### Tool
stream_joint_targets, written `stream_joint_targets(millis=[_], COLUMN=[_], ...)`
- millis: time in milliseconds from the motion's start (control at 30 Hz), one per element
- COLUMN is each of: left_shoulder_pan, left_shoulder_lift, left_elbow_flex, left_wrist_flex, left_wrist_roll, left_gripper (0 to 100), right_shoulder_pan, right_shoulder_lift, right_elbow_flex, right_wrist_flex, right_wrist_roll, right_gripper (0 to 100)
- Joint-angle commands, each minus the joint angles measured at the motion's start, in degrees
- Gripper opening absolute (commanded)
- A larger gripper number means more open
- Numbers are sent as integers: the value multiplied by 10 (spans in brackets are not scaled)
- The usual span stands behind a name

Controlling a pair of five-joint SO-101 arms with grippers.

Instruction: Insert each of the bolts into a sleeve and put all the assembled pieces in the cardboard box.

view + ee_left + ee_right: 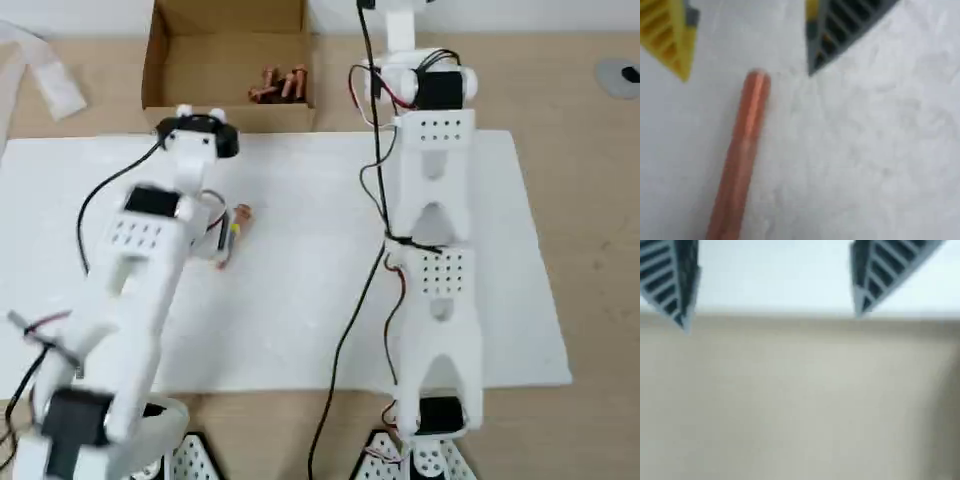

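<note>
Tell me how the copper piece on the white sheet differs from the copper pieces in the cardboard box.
The copper piece on the white sheet lies alone; the copper pieces in the cardboard box huddle several together. The lone piece sits right by the open left gripper; the boxed pieces lie far from it. Both are copper-coloured and slim.

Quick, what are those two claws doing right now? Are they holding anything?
Left gripper: open, holding nothing; a copper piece lies loose on the white mat by its tips.
Right gripper: open, empty.
</note>
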Motion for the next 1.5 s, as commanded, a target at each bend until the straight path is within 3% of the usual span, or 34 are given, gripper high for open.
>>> stream_joint_targets(millis=[0, 400, 700, 1033, 1200, 1467], left_shoulder_pan=[25, 15, 17, 16, 18, 17], left_shoulder_lift=[70, 246, 290, 291, 293, 356], left_elbow_flex=[-89, -180, -255, -232, -221, -226], left_wrist_flex=[8, -8, -6, -11, -11, -2], left_wrist_roll=[-4, -4, -2, -4, -5, -25], left_gripper=[164, 164, 164, 160, 72, 57], right_shoulder_pan=[10, 50, 56, 56, 56, 56], right_shoulder_lift=[-71, -99, -99, -98, -97, -99], right_elbow_flex=[-31, -31, -30, -30, -29, -30], right_wrist_flex=[70, 104, 104, 104, 104, 104], right_wrist_roll=[-4, -4, -4, -4, -4, -4], right_gripper=[247, 246, 246, 246, 246, 246])
